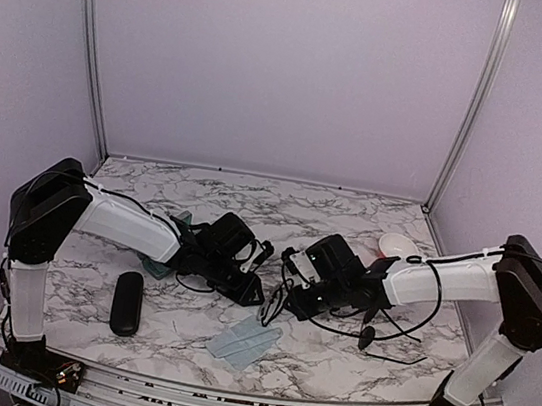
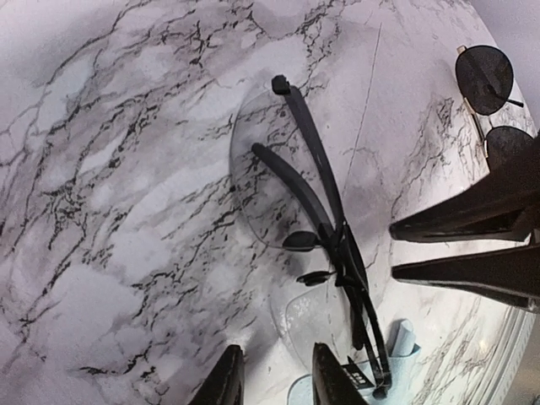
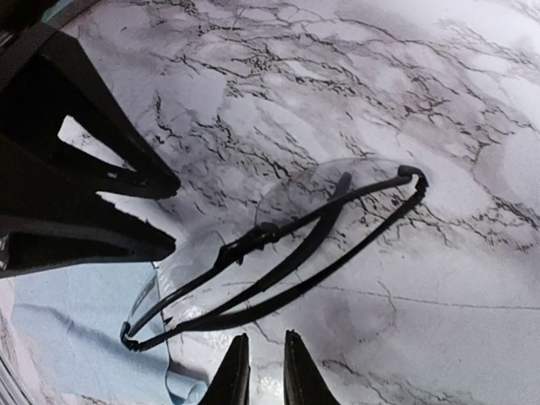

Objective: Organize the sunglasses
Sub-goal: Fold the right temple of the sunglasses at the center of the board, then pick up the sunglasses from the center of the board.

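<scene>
One pair of sunglasses (image 1: 273,299) lies folded on the marble table between my two grippers. It has thin black arms and its lenses look clear in the left wrist view (image 2: 325,211) and the right wrist view (image 3: 287,253). One end rests on a blue cloth (image 3: 76,329). A second pair (image 1: 371,333) with dark oval lenses (image 2: 485,80) lies to the right, under my right arm. My left gripper (image 1: 259,272) is open and empty, its tips (image 2: 274,371) just short of the folded pair. My right gripper (image 1: 290,271) is slightly open and empty (image 3: 263,367), facing the pair from the other side.
A glossy black oval case (image 1: 126,302) lies at the front left. The blue cloth (image 1: 244,341) lies in front of the glasses. A grey-green thing (image 1: 159,266) is partly hidden under my left arm. A white cup (image 1: 398,246) stands behind my right arm.
</scene>
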`<state>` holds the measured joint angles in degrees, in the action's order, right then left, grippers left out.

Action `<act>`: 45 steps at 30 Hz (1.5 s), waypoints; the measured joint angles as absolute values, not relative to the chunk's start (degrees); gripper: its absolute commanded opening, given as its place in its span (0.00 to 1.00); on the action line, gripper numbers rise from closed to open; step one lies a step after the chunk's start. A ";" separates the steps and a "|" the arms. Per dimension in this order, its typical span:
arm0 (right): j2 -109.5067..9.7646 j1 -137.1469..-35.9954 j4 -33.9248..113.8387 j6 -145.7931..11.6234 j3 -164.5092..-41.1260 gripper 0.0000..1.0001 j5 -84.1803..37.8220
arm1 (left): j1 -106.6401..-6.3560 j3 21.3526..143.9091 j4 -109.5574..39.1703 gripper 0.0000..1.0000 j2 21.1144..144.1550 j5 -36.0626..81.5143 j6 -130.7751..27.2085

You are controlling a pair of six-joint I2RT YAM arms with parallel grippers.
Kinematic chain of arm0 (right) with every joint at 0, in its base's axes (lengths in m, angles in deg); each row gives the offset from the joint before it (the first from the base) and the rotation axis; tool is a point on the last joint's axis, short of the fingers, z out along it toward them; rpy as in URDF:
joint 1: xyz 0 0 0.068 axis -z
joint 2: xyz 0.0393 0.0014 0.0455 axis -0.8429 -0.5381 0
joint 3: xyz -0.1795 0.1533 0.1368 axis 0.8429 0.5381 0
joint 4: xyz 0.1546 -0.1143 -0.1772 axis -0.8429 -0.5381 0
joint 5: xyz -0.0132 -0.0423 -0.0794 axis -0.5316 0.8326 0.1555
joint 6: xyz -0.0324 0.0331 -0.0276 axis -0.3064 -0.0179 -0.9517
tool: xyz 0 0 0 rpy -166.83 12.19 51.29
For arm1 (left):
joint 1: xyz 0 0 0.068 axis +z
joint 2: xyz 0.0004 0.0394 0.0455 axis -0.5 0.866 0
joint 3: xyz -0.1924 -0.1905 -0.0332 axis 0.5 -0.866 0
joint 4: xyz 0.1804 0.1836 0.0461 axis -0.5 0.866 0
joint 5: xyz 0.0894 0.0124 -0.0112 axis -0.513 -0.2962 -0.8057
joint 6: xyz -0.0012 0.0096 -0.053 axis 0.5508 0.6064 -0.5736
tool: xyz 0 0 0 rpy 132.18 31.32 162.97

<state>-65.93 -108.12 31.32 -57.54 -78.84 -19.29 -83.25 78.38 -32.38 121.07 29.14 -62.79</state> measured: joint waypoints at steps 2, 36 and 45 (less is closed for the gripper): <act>-62.79 -108.12 30.47 -57.36 -77.42 0.17 -18.83 | -83.25 79.56 -31.61 0.32 121.03 28.66 -62.07; -50.92 -107.40 29.20 -49.71 -69.95 0.36 -13.45 | -83.58 95.93 -23.31 0.14 130.58 32.92 -58.40; -51.51 -107.22 30.27 -49.63 -68.74 0.36 -13.43 | -83.97 98.05 -23.57 0.01 131.93 33.97 -58.75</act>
